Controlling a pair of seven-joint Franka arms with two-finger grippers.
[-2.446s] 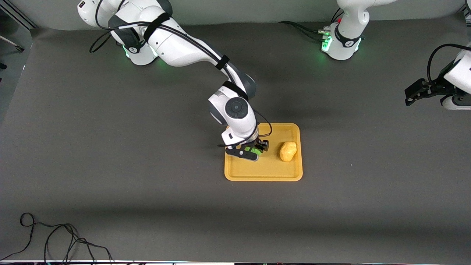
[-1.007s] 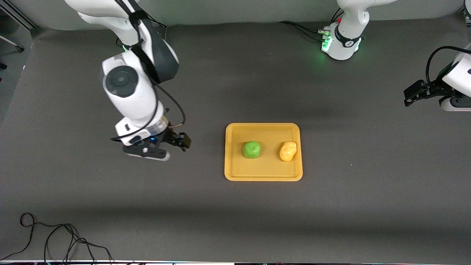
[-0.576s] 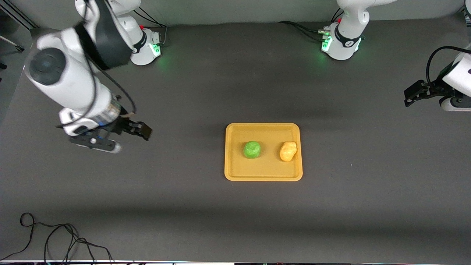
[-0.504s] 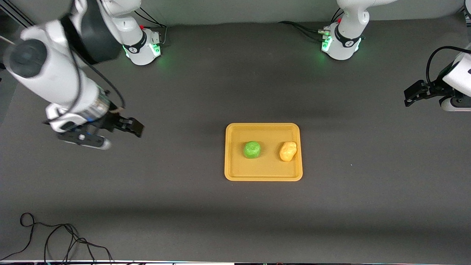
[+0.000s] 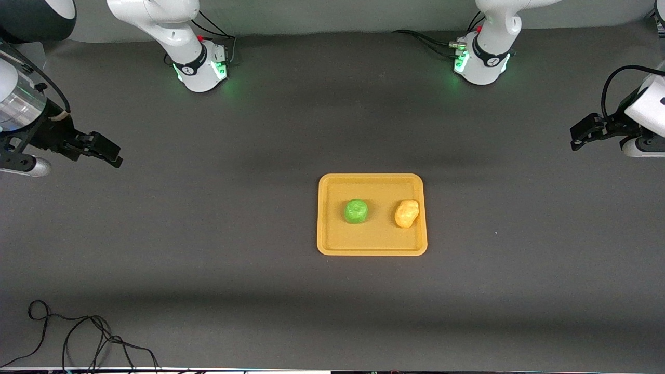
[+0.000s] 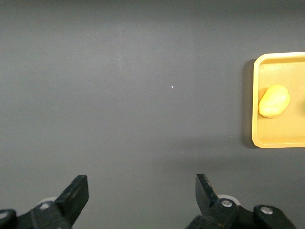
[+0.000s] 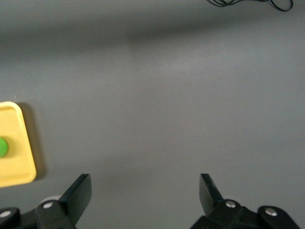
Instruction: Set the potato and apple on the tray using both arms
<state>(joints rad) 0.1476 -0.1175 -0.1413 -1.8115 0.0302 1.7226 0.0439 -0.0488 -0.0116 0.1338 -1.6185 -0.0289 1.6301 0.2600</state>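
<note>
Dark grey cloth covers the table, with a loose black cable [image 5: 78, 337] near the front camera's edge at the right arm's end; the tray [image 5: 372, 244] lies mid-table, between the two claws and well apart from both.

The apple [image 5: 356, 211] sits on the tray on the side toward the right claw [image 5: 98, 150]; the potato [image 5: 406, 213] sits on the side toward the left claw [image 5: 584, 132]; the two are near each other but not touching, and neither touches the rim.

A couple of seconds ago the right claw was down over the tray with the apple in its fingers; a second ago the apple already lay free and the claw had pulled off toward its own end; now it hangs over bare cloth at the table's edge, fingers spread wide and holding nothing, as the right wrist view shows; from there only the tray's corner and a sliver of apple can be seen.

The left arm waits at its own end of the table, unmoved through all the earlier views; its claw is likewise spread and empty, over bare cloth, with the potato and tray end in its wrist view.

Judged from this, both things are placed and both arms withdrawn; the task looks done, with nothing left but for the right arm to settle.
</note>
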